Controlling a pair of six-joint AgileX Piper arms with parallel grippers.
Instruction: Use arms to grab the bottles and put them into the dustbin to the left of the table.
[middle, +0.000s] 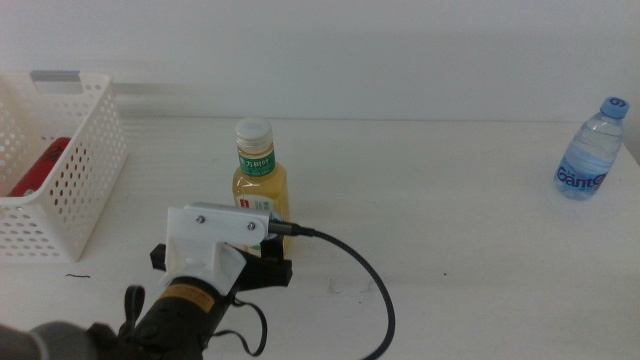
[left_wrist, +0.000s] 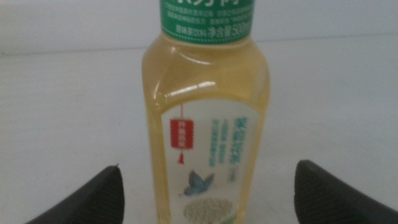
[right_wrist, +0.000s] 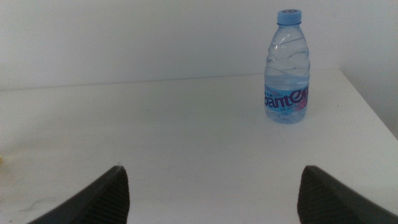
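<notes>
**Left gripper faces the tea bottle**

The left gripper — jaws spread, touching nothing — sits just short of the upright yellow tea bottle mid-table. The right gripper, jaws also spread, faces the water bottle near the right edge. A red can lies in the dustbin at the left edge.

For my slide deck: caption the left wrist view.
Open left pincer faces the upright yellow tea bottle on the white table.

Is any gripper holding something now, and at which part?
Nothing is held. The left gripper is open in front of the tea bottle, its fingers apart from the lower body. The right gripper is open, empty.
</notes>
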